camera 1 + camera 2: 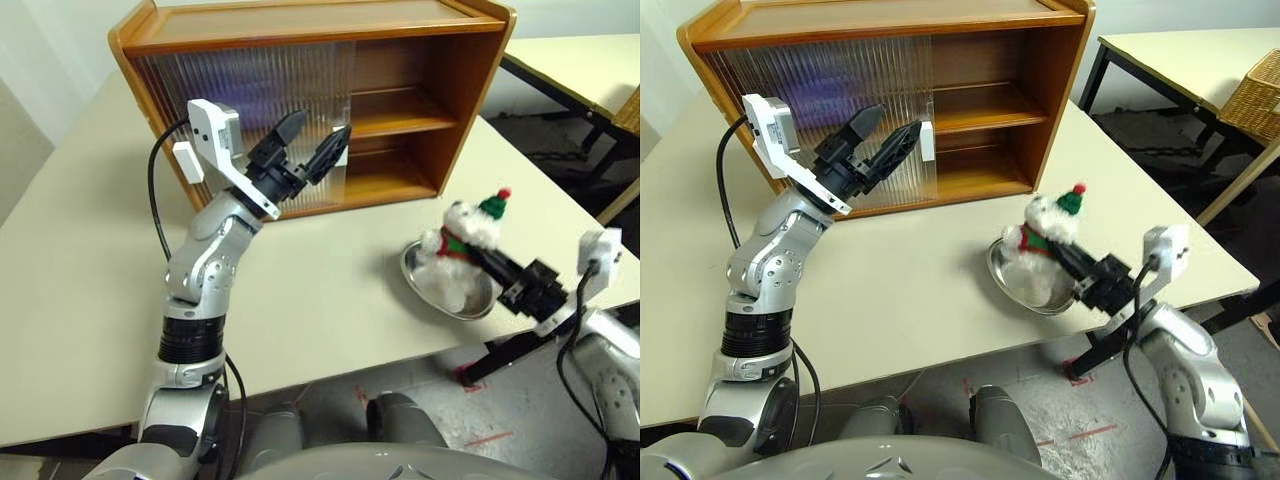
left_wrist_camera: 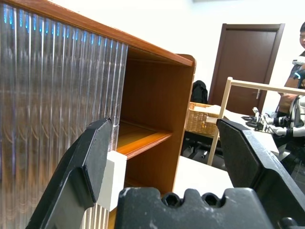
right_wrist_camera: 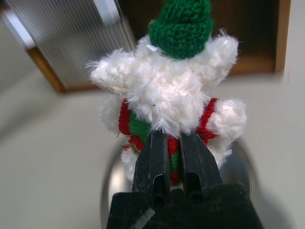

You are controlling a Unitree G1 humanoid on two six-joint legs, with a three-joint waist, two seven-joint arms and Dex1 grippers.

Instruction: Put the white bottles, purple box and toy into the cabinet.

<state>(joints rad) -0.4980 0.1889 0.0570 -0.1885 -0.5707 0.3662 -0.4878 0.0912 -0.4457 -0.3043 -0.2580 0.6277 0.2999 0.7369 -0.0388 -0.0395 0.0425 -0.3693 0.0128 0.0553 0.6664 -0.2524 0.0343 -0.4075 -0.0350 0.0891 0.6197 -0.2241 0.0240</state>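
Toy [image 1: 465,238]: upright, long axis near vertical, green hat on top; back toward the right hand, face toward the cabinet; over the silver dish [image 1: 440,290] on the desk [image 1: 330,290].
Right hand [image 3: 174,143]: fingers clamped together on the toy's scarf and back.
Left hand [image 1: 312,148]: fingers apart, nothing between them, raised just in front of the white handle [image 2: 112,179].
Cabinet [image 1: 420,100]: right half open, shelves bare; ribbed door covers left half.

A pale table [image 1: 330,300] carries the wooden cabinet [image 1: 420,60] and a metal dish [image 1: 480,305].
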